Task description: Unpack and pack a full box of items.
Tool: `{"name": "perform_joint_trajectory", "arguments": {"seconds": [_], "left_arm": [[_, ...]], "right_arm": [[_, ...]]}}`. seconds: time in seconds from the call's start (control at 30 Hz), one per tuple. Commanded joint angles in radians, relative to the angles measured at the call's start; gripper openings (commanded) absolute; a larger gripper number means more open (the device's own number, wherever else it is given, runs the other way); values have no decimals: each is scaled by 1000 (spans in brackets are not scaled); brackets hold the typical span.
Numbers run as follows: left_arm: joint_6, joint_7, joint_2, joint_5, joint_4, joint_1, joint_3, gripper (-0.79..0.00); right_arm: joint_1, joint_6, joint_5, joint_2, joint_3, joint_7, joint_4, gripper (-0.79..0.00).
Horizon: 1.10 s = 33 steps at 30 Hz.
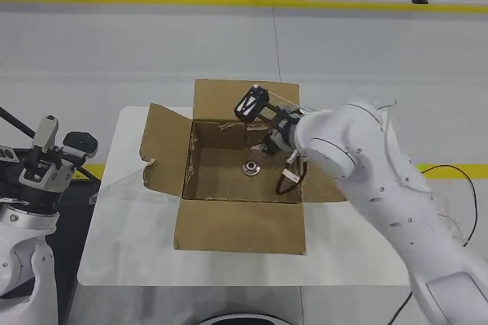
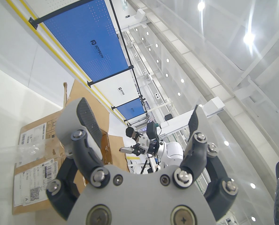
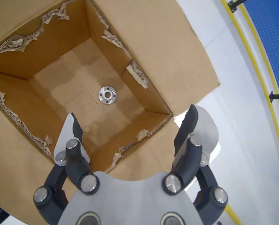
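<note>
The right gripper (image 3: 132, 113) should drop straight into the cardboard box (image 3: 59, 45), clear of its torn walls, and pinch the metal flange disc (image 3: 107, 95) lying flat on the box floor. It hangs above the box's opening, spread and empty; the left gripper (image 2: 139, 105), likewise spread, sits well outside the box.
</note>
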Motion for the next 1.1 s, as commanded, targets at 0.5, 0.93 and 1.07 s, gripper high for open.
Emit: {"name": "perform_joint_trajectory", "arguments": {"seconds": [0.5, 0.93, 1.07], "left_arm": [[-1, -1, 0, 0, 0, 0, 0, 0], [-1, -1, 0, 0, 0, 0, 0, 0], [-1, -1, 0, 0, 0, 0, 0, 0]], "right_arm": [[101, -35, 161, -172, -279, -137, 497, -74], [144, -72, 171, -279, -346, -202, 805, -246], [156, -91, 173, -308, -355, -221, 871, -369]]}}
